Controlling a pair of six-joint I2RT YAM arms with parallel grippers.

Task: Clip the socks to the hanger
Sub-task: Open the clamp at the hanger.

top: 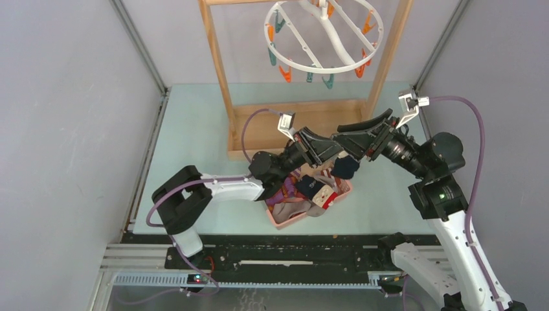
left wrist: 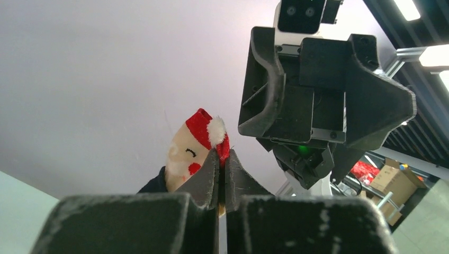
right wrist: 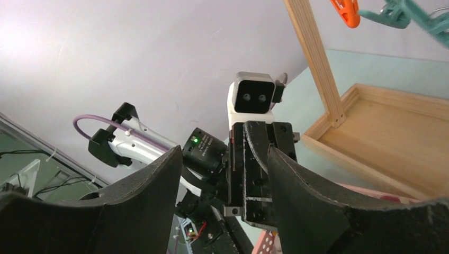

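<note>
Dangling over the far edge of a pink basket (top: 278,222), one navy sock (top: 345,167) shows a cream Santa face with a red hat and a white pompom at its cuff. It hangs from the left pincer (left wrist: 221,159), whose fingers are pressed together on the fabric just beside the hat. The basket sits on the pale green desk (top: 194,162) beneath both arms. It holds a heap of other socks (top: 304,206) in purple, tan-grey and red-and-white. The right pincer (right wrist: 225,159) faces the left one at close range, its fingers spread wide and touching nothing. The hanger (top: 336,40) is a white ring with straight spokes and orange and teal clips around its rim. It hangs from a wooden rack (top: 217,58) at the far side of the desk, well apart from the held sock.
</note>
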